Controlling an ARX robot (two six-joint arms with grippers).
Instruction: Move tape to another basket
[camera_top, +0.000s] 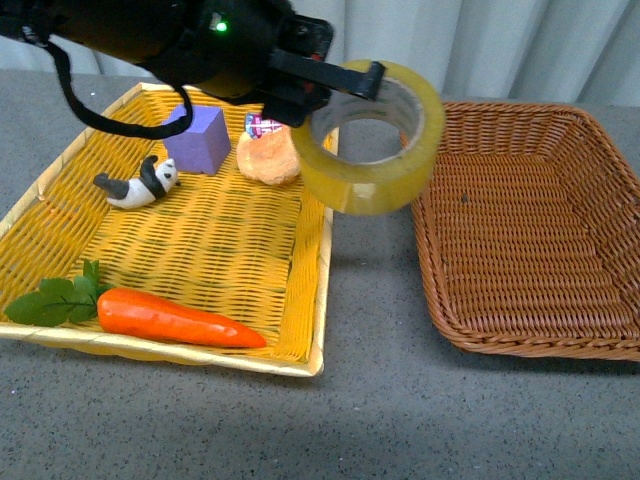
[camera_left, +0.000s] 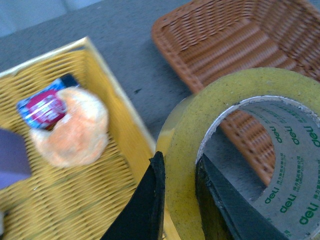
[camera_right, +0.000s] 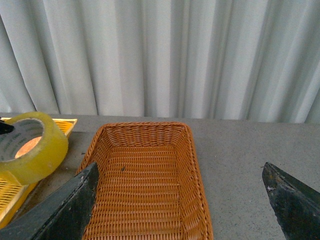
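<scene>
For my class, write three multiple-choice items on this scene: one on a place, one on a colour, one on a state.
1. Relative to the bright yellow woven tray and the dark brown wicker basket, where is the wide roll of yellowish packing tape?
A. Lying in the tray
B. On the basket's floor
C. Held in the air about over the gap between them

2. What colour is the cube-shaped block in the tray?
A. Purple
B. Green
C. Red

3. The left gripper is:
A. Open and empty
B. Shut on the tape
C. Out of view

Answers:
1. C: the roll hangs clear of both.
2. A: the cube beside the panda figure is purple.
3. B: its fingers pinch the roll's wall, one inside and one outside.
</scene>
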